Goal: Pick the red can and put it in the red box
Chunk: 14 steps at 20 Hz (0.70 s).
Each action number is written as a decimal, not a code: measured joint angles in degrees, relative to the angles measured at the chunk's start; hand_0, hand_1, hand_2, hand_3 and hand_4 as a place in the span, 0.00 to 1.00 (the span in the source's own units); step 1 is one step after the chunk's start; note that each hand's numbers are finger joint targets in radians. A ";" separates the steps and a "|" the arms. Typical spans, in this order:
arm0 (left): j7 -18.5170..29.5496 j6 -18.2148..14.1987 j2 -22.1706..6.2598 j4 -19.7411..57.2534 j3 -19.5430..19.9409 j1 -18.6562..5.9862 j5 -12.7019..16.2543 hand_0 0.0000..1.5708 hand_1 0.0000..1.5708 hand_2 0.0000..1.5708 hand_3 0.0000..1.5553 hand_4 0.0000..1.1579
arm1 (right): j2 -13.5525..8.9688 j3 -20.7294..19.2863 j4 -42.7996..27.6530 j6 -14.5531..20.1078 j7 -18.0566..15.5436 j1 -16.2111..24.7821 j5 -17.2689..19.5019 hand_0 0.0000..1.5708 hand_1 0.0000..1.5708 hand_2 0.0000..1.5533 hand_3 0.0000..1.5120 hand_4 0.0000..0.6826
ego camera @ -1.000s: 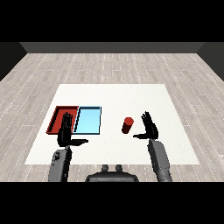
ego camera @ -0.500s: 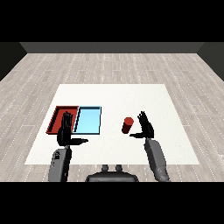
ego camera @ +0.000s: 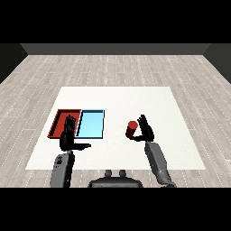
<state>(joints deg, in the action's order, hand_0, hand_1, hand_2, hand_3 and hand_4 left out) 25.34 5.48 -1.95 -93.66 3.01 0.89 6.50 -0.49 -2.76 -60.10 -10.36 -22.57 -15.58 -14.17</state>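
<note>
Progress shows mainly at the robot's right hand [ego camera: 146, 131], a black hand on a grey forearm, which has drifted leftward over the last second and now sits just beside the small red cylindrical can [ego camera: 131, 129], where a second ago a plain gap separated them. Its fingers are straight and raised, thumb reaching toward the can, so the hand is open and not yet wrapped round anything; whether it touches the can is too close to call. The can itself has not moved: it stands upright on the white table [ego camera: 180, 149], right of the shallow light blue tray [ego camera: 91, 124] and well apart from the shallow red tray [ego camera: 58, 122] where it belongs. The left hand [ego camera: 68, 135] hovers open, fingers straight and thumb stretched out sideways, in front of the seam between the two trays, much as it did before. By this reading the approach is nearly finished and the grasp comes next: the fingers must curl round the can before any lift and carry across the blue tray to the red one.
</note>
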 measured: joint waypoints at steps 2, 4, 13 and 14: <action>0.17 0.51 -0.38 0.25 0.54 -0.33 0.59 0.00 0.00 0.00 0.00 0.00 | 0.18 0.30 1.01 0.51 0.08 -1.12 -0.23 0.00 0.00 0.00 0.00 0.00; 0.33 0.64 -0.36 -0.38 0.56 0.32 0.74 0.00 0.00 0.00 0.00 0.00 | 0.15 0.21 1.32 0.64 0.85 -2.00 -0.24 0.00 0.00 0.00 0.00 0.00; -0.71 -0.22 0.01 -1.13 0.05 -0.11 0.30 0.00 0.00 0.00 0.00 0.00 | -0.13 1.16 8.29 3.09 -2.10 -5.28 -1.04 0.00 0.00 0.00 0.00 0.00; -0.54 0.02 -0.18 -1.02 0.22 0.18 0.37 0.00 0.00 0.00 0.00 0.00 | -0.09 0.82 8.82 3.33 -1.74 -6.14 -1.05 0.00 0.00 0.00 0.00 0.00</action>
<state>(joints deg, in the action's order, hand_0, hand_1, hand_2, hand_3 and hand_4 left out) 24.81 5.50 -2.13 -94.68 3.23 1.07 6.87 -0.57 -1.94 -51.27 -7.02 -24.32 -21.72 -15.22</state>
